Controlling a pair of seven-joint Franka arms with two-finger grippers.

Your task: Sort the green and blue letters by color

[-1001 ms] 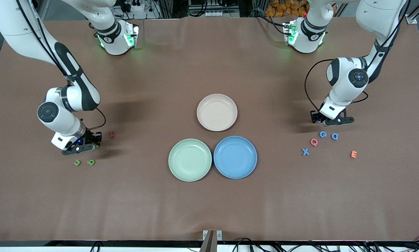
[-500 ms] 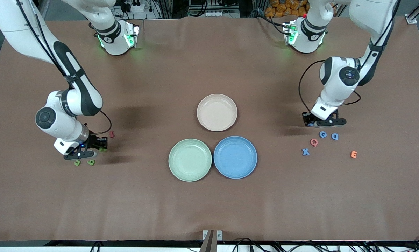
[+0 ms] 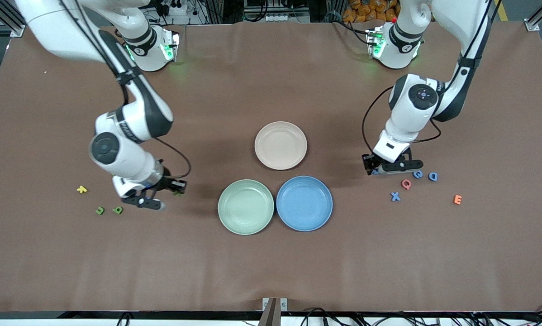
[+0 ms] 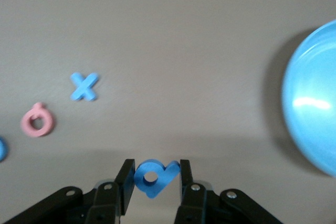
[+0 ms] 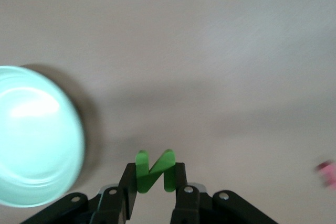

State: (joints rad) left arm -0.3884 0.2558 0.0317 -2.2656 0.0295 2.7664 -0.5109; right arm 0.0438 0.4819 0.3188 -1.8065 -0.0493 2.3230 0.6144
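My left gripper [image 4: 155, 174] is shut on a blue letter P [image 4: 152, 178], held off the table between the blue plate [image 3: 304, 203] and the loose letters. A blue C [image 3: 418, 174], D [image 3: 433, 176] and X [image 3: 395, 196] lie there toward the left arm's end. My right gripper [image 5: 154, 174] is shut on a green letter N [image 5: 155, 172], over bare table beside the green plate [image 3: 245, 206]. Two green letters [image 3: 100, 210] [image 3: 117, 209] lie toward the right arm's end. In the front view the left gripper [image 3: 373, 170] and right gripper [image 3: 176, 189] flank the plates.
A beige plate [image 3: 280, 145] sits farther from the front camera than the green and blue plates. A pink Q [image 3: 406, 184] lies among the blue letters, with an orange E [image 3: 457, 199] nearby. A yellow letter [image 3: 82, 189] lies near the green ones.
Both arms have swung in toward the plates, each carrying its letter. The right arm's move uncovered the yellow letter, and the arm now hides the dark-red letter.
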